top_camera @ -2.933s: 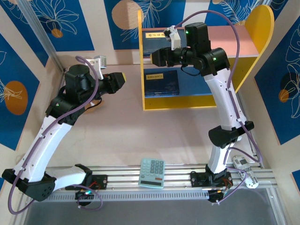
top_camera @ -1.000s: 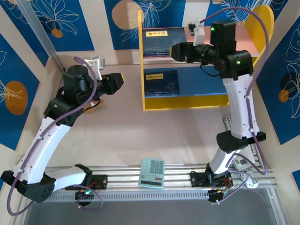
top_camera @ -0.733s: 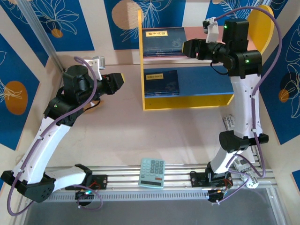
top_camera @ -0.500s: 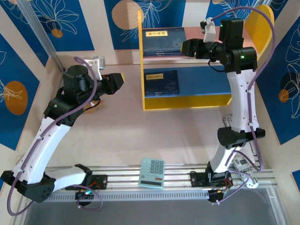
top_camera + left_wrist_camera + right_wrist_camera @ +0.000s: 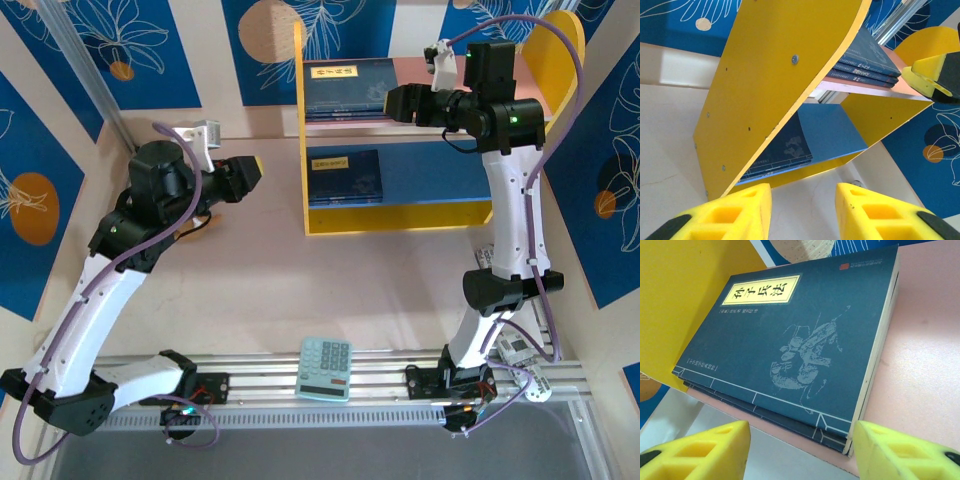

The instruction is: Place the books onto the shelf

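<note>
The shelf (image 5: pixel 318 223) stands at the back of the table, with yellow side panels, a pink top board and a blue lower board. Navy books (image 5: pixel 345 88) lie stacked at the left end of the top board, and another stack (image 5: pixel 345 177) lies flat on the lower board. My right gripper (image 5: pixel 392 102) hovers open just right of the top stack, with nothing between its jaws. In the right wrist view the stack (image 5: pixel 790 340) rests on the pink board (image 5: pixel 925 355) just beyond my gripper (image 5: pixel 800 450). My left gripper (image 5: pixel 255 168) stands open and empty left of the shelf, facing its side panel (image 5: pixel 765 90).
A mint-green calculator (image 5: pixel 325 368) lies on the aluminium rail at the near edge between the arm bases. Blue patterned wall panels enclose the table on three sides. Bare tabletop (image 5: pixel 330 285) stretches in front of the shelf.
The right gripper has drawn back to the right along the top board, leaving the books stacked there. In the last half second it barely moves. The left arm has shifted slightly.
</note>
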